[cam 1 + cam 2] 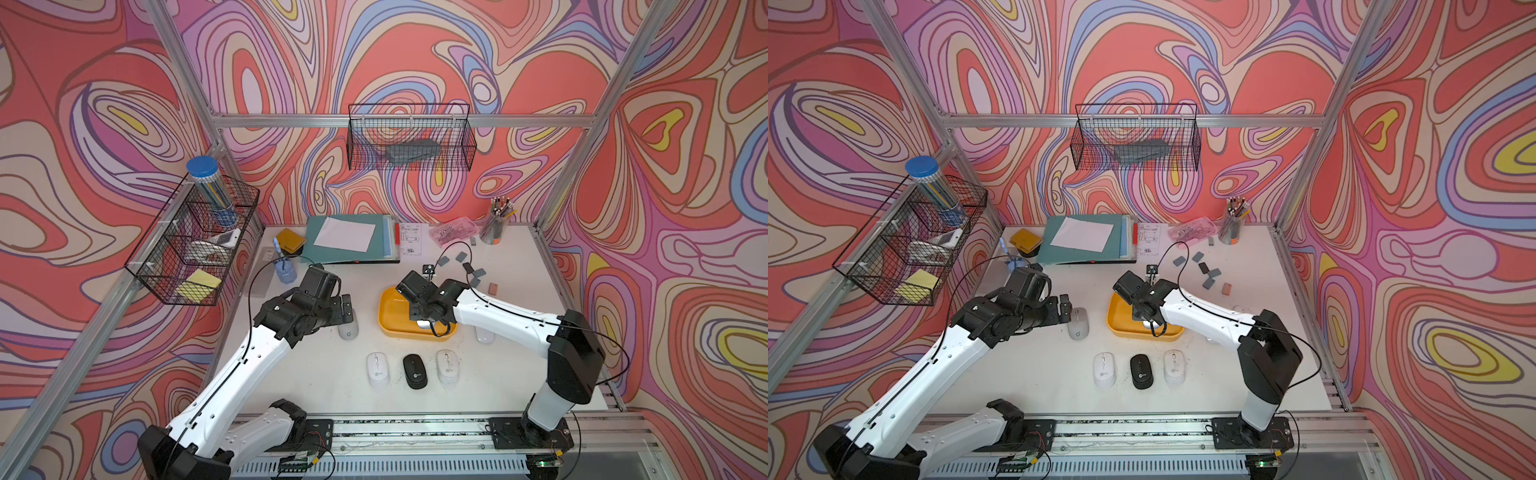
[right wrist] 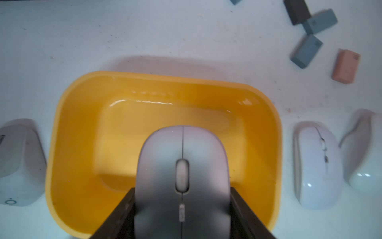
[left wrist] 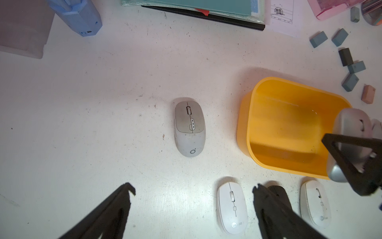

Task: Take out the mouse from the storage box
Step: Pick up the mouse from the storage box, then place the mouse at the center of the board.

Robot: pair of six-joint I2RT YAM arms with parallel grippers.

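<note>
1. Mouse [image 2: 183, 149], silver, sits clamped in the right gripper [image 2: 183, 207] over the near part of the yellow storage box [image 2: 62, 128].
2. Both top views hide that mouse almost wholly under the right arm [image 1: 498, 309]; the right wrist view shows it plainly.
3. Left gripper [image 3: 193, 187] hangs wide open, holding nothing, near a grey mouse [image 3: 190, 128] left of the storage box.

Grey mouse [image 2: 183, 175] fully in view; black mouse [image 3: 279, 191] mostly behind left claw [image 3: 194, 187].
</note>
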